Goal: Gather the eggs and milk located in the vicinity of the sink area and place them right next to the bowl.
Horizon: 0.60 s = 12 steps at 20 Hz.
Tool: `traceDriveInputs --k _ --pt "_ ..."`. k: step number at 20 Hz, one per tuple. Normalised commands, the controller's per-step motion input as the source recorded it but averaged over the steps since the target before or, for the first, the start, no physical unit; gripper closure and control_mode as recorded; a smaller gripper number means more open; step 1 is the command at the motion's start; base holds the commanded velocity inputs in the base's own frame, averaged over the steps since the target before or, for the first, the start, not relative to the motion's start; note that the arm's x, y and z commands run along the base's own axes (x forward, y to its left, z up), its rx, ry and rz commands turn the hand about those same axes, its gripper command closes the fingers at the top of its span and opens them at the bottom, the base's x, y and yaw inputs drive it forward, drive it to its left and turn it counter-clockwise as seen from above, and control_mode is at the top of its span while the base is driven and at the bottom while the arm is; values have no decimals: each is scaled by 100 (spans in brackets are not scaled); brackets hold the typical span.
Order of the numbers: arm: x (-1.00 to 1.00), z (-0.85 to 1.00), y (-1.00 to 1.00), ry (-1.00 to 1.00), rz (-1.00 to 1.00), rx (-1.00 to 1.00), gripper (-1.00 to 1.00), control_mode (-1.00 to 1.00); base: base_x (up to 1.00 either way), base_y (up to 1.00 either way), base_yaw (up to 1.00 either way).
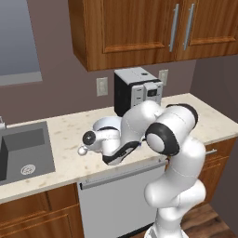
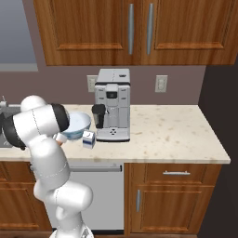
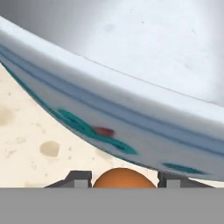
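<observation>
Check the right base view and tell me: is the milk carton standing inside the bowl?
No. The milk carton stands upright on the counter, just outside the bowl.

The robot's arm (image 1: 174, 153) is a chain of glossy white, rounded plastic shells, each swollen like a capsule with smooth black parts at only some of the joints. A large black disc caps the elbow housing, with a white domed cover at its centre. Thin grey seam lines run round the lower white segments, marking where shell halves meet. Toward the wrist, a smaller round black cap closes 1 white link, and a dark curved band edges the underside of the hand section. The two-finger gripper (image 3: 124, 180) ends in 2 small, square-cut, dark grey finger tips (image 3: 80, 179), matte and blocky.
</observation>
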Motion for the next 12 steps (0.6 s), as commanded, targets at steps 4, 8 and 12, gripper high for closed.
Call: traceDriveInputs --k 4,8,12 --pt "11 -14 0 0 -1 0 100 -100 0 0 0" --pt "2 -9 0 0 -1 0 -100 -100 0 0 0" --pt "-2 -4 0 -3 0 0 -100 -100 0 0 0"
